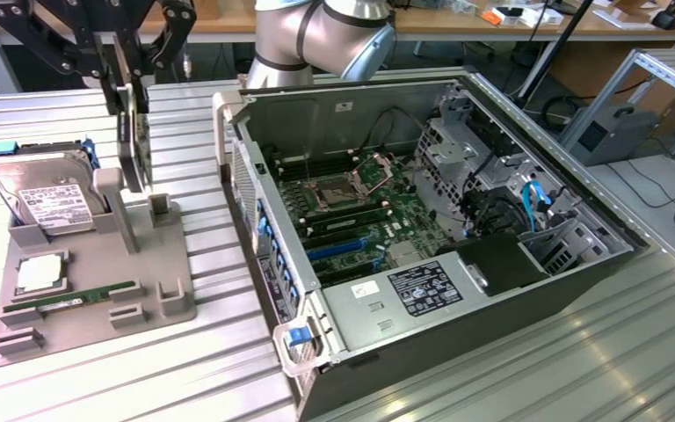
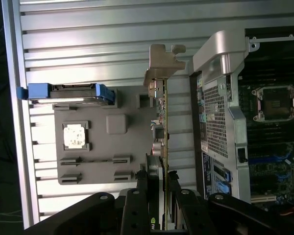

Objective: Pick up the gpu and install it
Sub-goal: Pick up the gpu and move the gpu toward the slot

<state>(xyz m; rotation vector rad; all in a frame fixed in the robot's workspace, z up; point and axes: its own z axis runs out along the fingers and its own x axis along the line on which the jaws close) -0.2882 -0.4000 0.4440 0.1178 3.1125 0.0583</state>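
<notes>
**Gpu pinched upright over the fixture, beside the open case**

The gpu [image 1: 134,145], a thin, flat, dark-to-tan expansion card with a silvery metal bracket, is held upright and edge-on by the black linkage gripper [image 1: 130,95]. In the wrist view the gripper [image 2: 160,178] is seen pressed in on the gpu [image 2: 162,117] from both sides, with the bracket at the end away from the fingers.

The card is placed over the flat grey fixture tray [image 1: 91,316], its lower edge close beside a grey upright post [image 1: 112,198]. Whether it has fully left the tray cannot be told. A silver hard drive with a white label and blue rails [image 1: 50,198] stands just beside it, and a slim green memory stick [image 1: 74,297] lies nearer the tray's front. The open grey computer case [image 1: 314,97] lies well to the exterior view's right on the ribbed metal table [image 1: 197,352], its green motherboard [image 1: 350,202] and blue expansion slots [image 1: 335,250] exposed. No installation has been made yet.

Several hazards can be judged from here. Only a narrow strip of card is gripped, so a swing or slip could be caused by a quick move. The lower edge could be snagged on the post if it is carried sideways too low. The protruding bracket could be struck against the perforated case wall [image 2: 213,117]. A tilted card could be jammed against the slot.
</notes>
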